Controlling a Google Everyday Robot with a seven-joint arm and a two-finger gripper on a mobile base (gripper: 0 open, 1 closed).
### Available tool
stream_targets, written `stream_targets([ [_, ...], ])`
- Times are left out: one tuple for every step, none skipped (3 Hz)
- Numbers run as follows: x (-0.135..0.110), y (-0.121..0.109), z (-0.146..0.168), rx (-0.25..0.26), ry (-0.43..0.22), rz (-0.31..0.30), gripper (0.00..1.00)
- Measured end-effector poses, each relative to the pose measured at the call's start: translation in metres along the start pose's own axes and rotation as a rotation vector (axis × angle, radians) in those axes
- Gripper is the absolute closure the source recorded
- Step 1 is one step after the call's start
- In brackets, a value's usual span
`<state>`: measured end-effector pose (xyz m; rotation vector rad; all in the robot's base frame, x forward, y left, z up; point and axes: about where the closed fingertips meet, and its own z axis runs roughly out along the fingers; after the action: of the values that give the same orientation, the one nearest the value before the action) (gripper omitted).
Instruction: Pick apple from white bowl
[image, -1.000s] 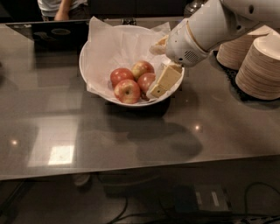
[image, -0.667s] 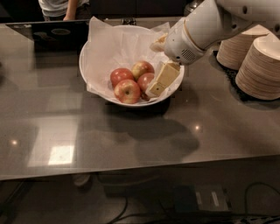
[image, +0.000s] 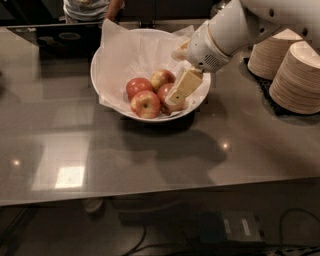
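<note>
The white bowl, lined with crinkled white paper, stands at the back middle of the dark counter. Several red apples lie in its middle: one at the back left, one at the back, one at the front and one at the right. My gripper, cream-coloured on a white arm coming from the upper right, reaches down into the bowl. It lies against the right apple and covers part of it.
Two stacks of beige paper plates stand on a black mat at the right, close behind the arm. A person stands behind the counter's far edge. The counter's front edge runs across the lower view.
My gripper has moved a little left and deeper into the bowl, onto the right apple. The apples and bowl have not moved.
</note>
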<state>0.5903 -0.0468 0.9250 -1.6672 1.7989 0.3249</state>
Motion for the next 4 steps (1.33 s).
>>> stream_targets([
  [0.003, 0.001, 0.001, -0.007, 0.0, 0.019, 0.22],
  [0.01, 0.008, 0.004, -0.022, 0.009, 0.049, 0.21],
  [0.016, 0.012, 0.009, -0.029, 0.021, 0.071, 0.23],
  [0.022, 0.012, 0.015, -0.026, 0.039, 0.086, 0.26],
])
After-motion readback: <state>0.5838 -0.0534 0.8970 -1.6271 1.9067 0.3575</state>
